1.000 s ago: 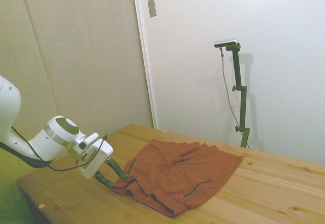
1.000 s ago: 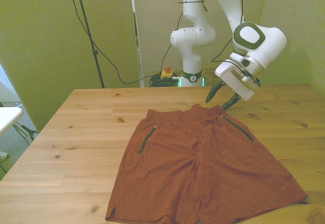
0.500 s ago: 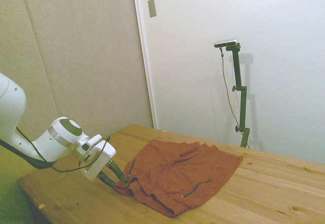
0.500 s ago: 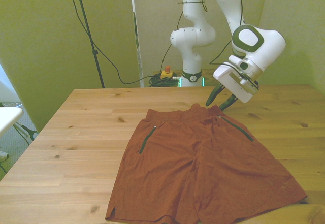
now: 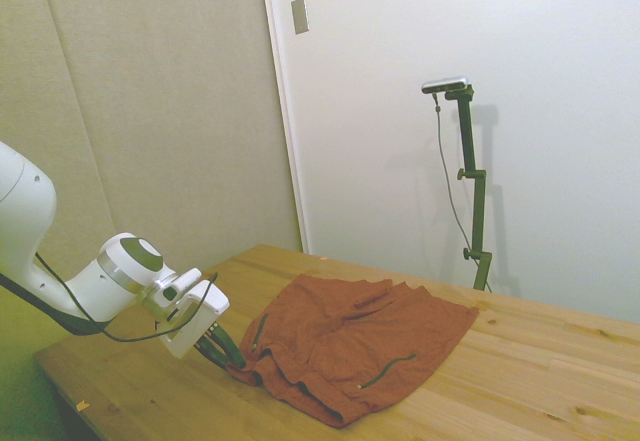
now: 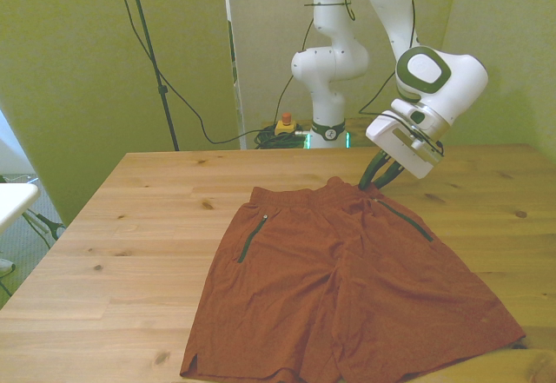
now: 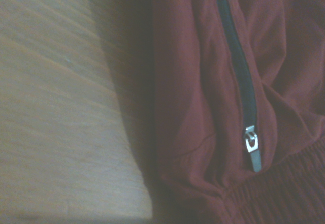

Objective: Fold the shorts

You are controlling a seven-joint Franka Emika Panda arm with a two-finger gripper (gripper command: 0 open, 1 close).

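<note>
Pinching shorts [image 6: 347, 287] waistband, seemingly, tilted claw [image 6: 375, 177]

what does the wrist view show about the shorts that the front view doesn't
Only the wrist view shows the metal zipper pull at the end of a dark zipper, close to the gathered waistband. Only the front view shows the whole shorts spread flat, both pocket trims, and the gripper at the waistband edge toward the front view's right. Both show rust-orange fabric lying on the wooden table.
</note>
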